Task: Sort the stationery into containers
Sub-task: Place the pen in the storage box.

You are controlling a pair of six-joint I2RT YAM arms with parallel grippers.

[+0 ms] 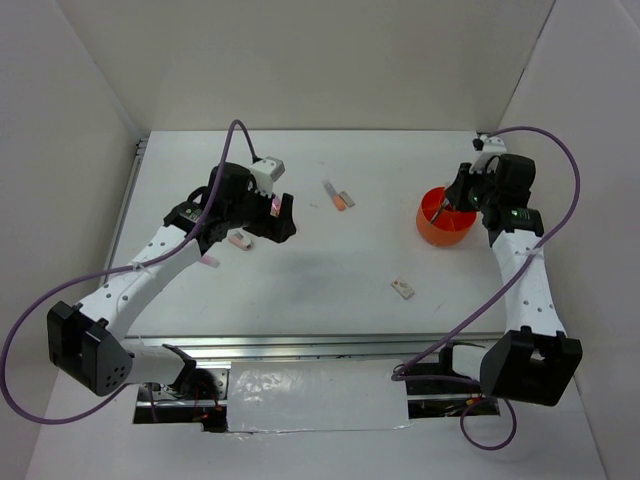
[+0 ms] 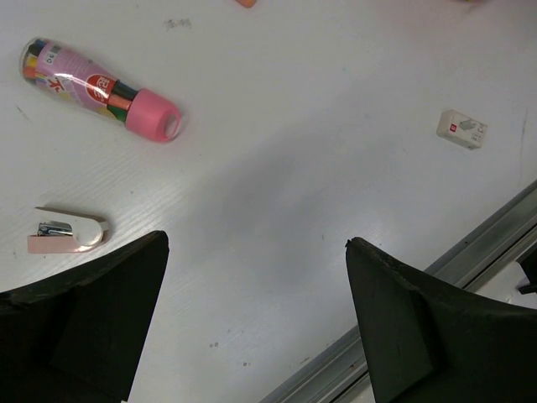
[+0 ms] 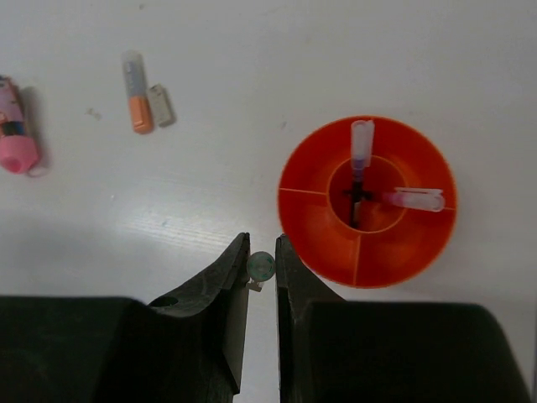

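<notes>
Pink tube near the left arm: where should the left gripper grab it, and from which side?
Probably mid-body of the pink tube, from straight above, with the open left gripper turned so its jaws close across the narrow width. It lies flat on its side, long and round, with both long flanks clear.

I see white dotted links and black joints on both arms (image 1: 140, 278), black bases at the table's (image 1: 330, 300) near edge. Purple cables (image 1: 577, 180) hang off them; my left gripper (image 2: 256, 242) and right gripper (image 3: 263, 243) are black.
</notes>
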